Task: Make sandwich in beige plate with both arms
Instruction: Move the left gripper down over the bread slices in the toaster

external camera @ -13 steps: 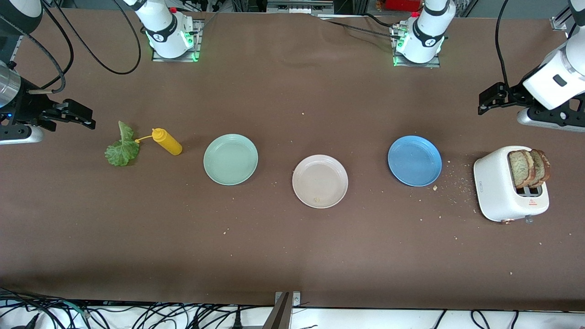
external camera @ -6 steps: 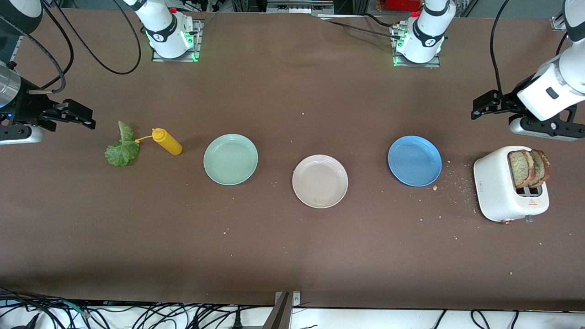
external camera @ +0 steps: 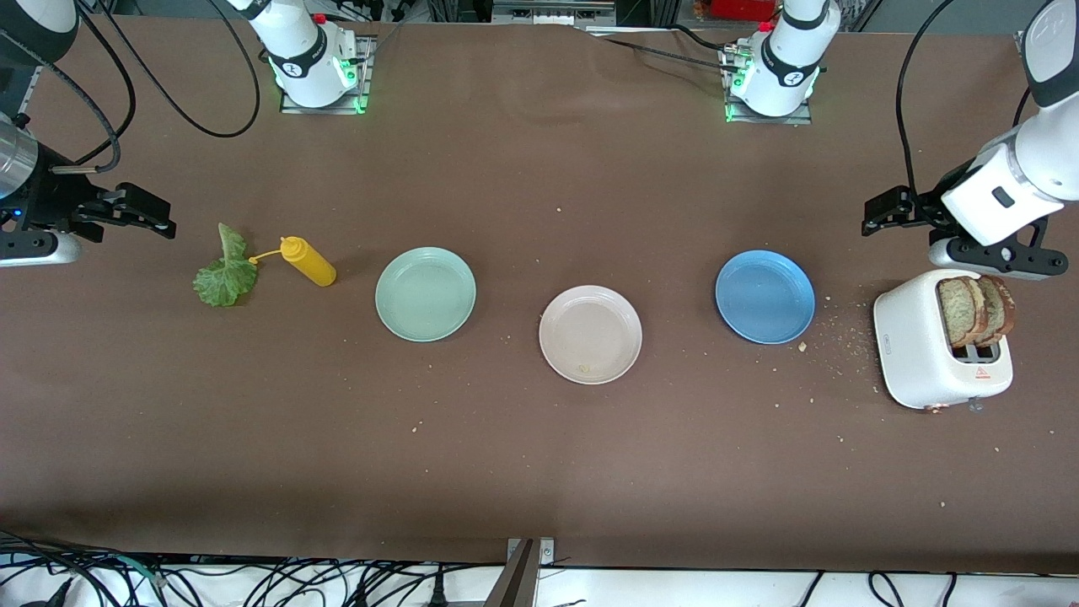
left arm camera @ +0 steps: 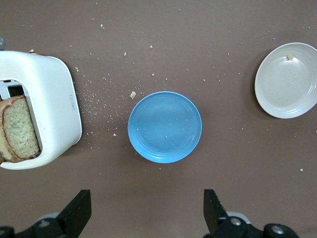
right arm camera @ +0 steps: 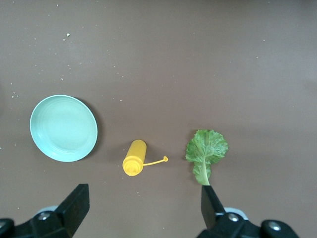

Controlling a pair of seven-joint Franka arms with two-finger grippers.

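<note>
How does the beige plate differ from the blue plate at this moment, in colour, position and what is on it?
The beige plate is pale pinkish-beige; the blue plate is bright blue. The beige plate lies nearer the front camera, mid-table; the blue plate lies toward the left arm's end, beside the toaster. The beige plate carries a small crumb; the blue plate looks almost clean. Both are round, rimmed and hold no food.

Only the left arm (external camera: 1011,181) has moved. Over the last second its gripper (external camera: 881,215) has drifted along the table toward the blue plate (external camera: 764,296) and a little lower in the front view. Its wrist, which stood clear of the toaster (external camera: 927,350) before, now hangs right at the toaster's upper edge, above the toast slices (external camera: 974,309). The fingers (left arm camera: 79,210) look as widely spread as before, though the earlier front views show them poorly.
</note>
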